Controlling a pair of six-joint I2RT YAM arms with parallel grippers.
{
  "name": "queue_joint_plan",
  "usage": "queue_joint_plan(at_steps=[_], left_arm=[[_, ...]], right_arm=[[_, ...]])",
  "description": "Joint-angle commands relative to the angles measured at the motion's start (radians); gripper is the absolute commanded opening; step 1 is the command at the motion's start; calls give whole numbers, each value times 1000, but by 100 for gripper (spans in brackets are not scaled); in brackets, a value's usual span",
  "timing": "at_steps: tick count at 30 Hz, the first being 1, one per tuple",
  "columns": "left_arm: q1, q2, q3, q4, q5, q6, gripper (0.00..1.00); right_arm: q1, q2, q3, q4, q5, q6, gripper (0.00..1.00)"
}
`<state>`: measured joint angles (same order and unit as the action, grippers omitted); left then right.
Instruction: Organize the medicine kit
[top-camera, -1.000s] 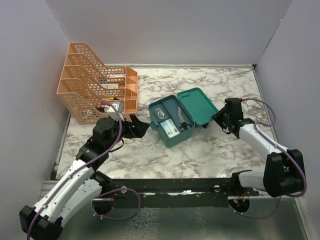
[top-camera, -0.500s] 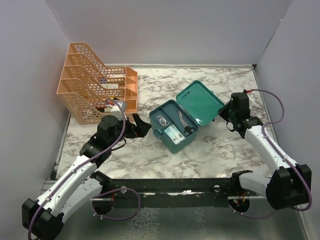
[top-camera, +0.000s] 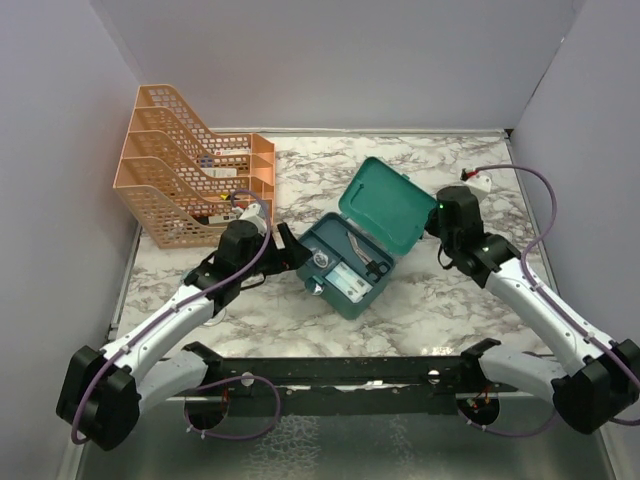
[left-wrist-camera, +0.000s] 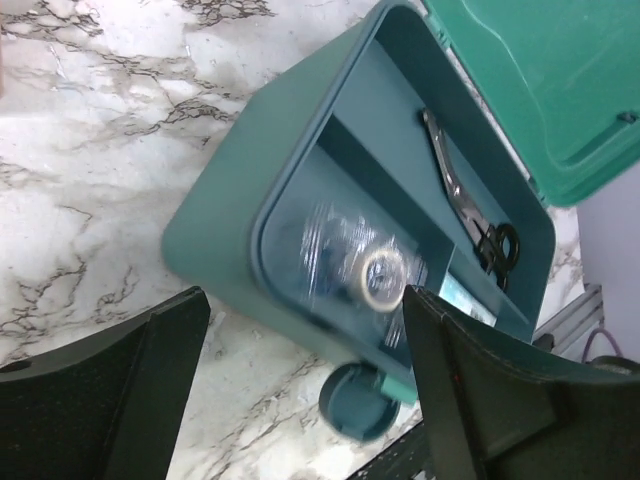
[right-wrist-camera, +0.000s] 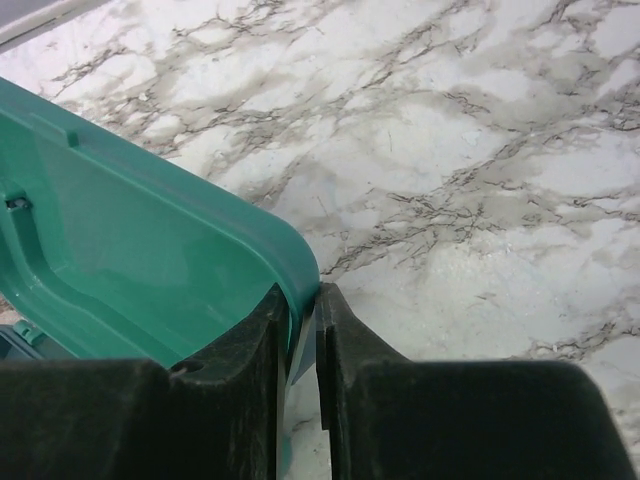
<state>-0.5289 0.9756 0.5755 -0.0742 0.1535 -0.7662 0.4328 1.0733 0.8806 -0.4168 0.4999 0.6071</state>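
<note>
Light, stiff and probably slippery, the medicine kit (left-wrist-camera: 215, 220) is best held by its thin lid (right-wrist-camera: 120, 220), whose rim the right gripper (right-wrist-camera: 303, 300) pinches, while the left gripper (left-wrist-camera: 303, 310) stands spread beside its left end.

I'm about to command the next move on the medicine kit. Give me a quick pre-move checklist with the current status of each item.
1. Grip of the right gripper on the teal hinged lid: ok, pinched on its rim at a corner.
2. Is the left gripper free: ok, jaws wide, holding nothing.
3. Contact between the left gripper and the teal rounded medicine box: cannot tell; it sits close by the box's end.
4. Metal scissors stowed: ok, lying in a compartment.
5. Clear-wrapped tape roll stowed: ok, lying in its compartment.
6. Lid closed: not ok, it stands raised over the box.
</note>
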Motion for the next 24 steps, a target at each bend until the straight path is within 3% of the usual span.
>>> queue_joint_plan(at_steps=[1,5,9,14,24], left_arm=[[4,45,7,98,25,-58,77],[3,68,-1,122,2,-77,61],[4,84,-4,113,-16,-81,54],[4,89,-20,120,-17,-83,49],[4,94,-24,134,-20,-76,48]], right_arm=[[118,4,54,-78,218,-26,10],[204,15,73,-97,321,-30,10],[285,35,102,-117,412,-41,10],[365,44,123,-118,471,-64,10],[602,17,29,136,522,-372,18]])
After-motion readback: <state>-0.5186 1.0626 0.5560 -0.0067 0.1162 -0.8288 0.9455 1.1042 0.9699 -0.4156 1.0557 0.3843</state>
